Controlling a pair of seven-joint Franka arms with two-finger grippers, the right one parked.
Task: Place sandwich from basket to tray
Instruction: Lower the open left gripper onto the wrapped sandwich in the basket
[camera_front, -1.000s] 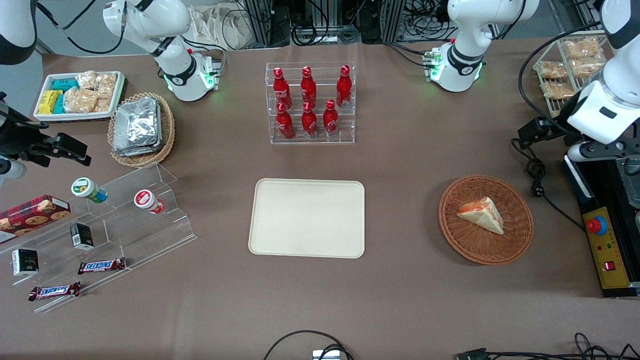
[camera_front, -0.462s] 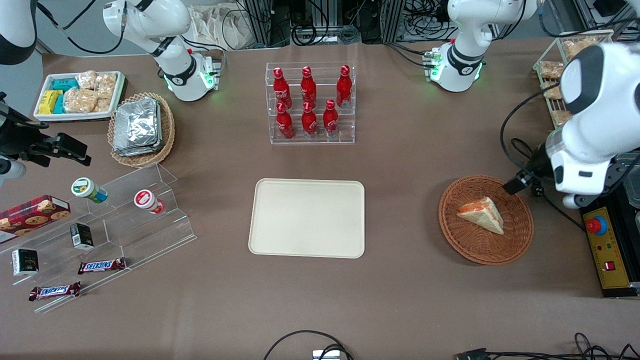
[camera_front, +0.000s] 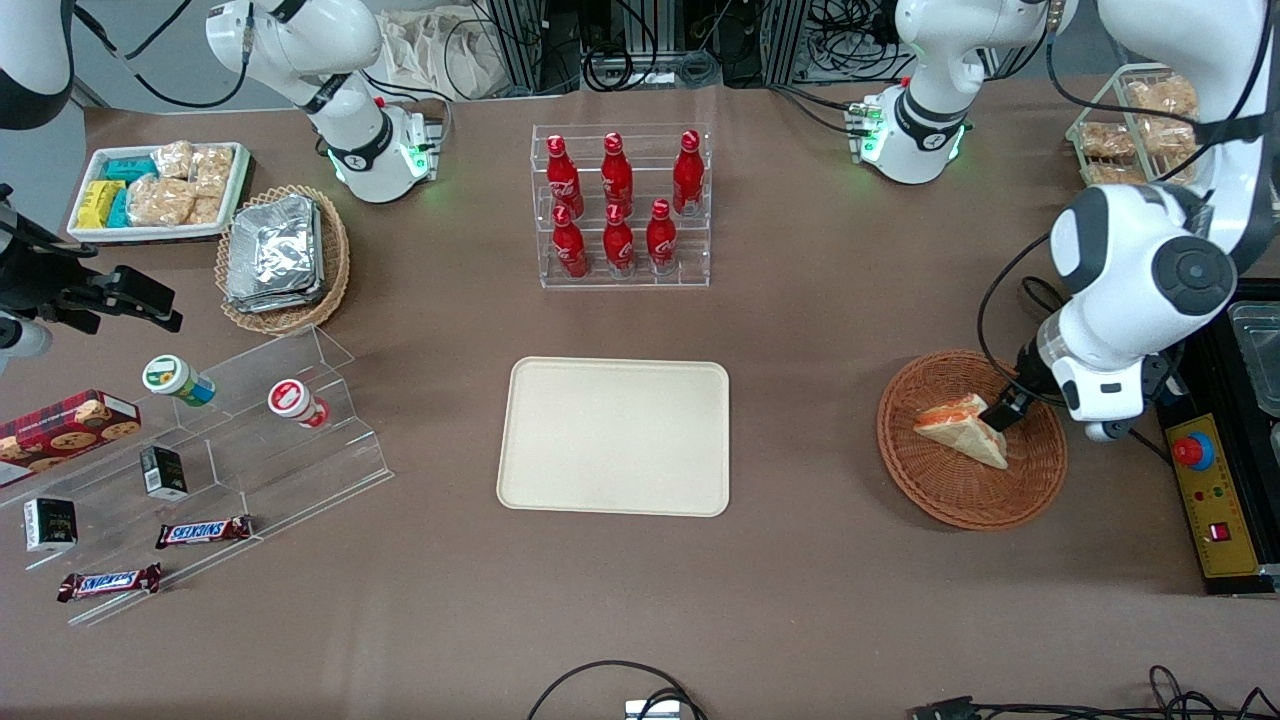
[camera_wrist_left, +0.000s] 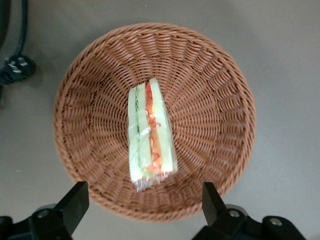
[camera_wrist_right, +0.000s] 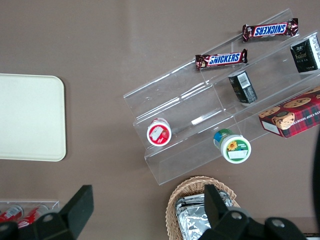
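The triangle sandwich (camera_front: 962, 428) of white bread with orange-pink filling lies in the middle of the round reddish-brown woven basket (camera_front: 950, 492). It stands on one cut edge. From the front camera, its long side slants down toward the working arm's end of the table, and its sharp tip points nearer to that camera. The black two-finger gripper (camera_wrist_left: 145, 202) hangs well above the basket with its fingers (camera_wrist_left: 75, 200) spread wide apart, holding nothing. The big flat cream-beige tray (camera_front: 615, 436) lies well apart from the basket, toward the parked arm's end of the table.
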